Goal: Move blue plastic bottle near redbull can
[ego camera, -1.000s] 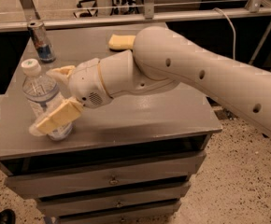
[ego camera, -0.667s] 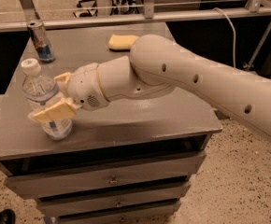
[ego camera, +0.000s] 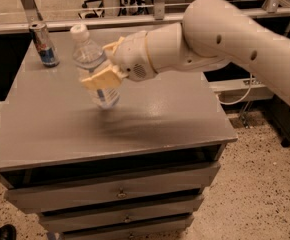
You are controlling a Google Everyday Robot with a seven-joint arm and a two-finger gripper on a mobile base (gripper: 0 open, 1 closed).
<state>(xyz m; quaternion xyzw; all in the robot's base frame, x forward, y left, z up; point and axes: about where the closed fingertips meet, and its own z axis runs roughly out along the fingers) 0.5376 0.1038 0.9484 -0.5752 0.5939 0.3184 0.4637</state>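
The blue plastic bottle is clear with a white cap and is held tilted, its base just above the grey cabinet top. My gripper with tan fingers is shut on the bottle's middle, reaching in from the right. The redbull can, blue and silver, stands upright at the far left corner of the top, a short way left of and behind the bottle.
The grey cabinet has drawers below its front edge. A metal rail runs behind the top. My large white arm spans the right side above the top. Speckled floor lies to the right.
The bottle has been lifted off the front left of the top and carried back and to the right, toward the can's side. The view has not changed.
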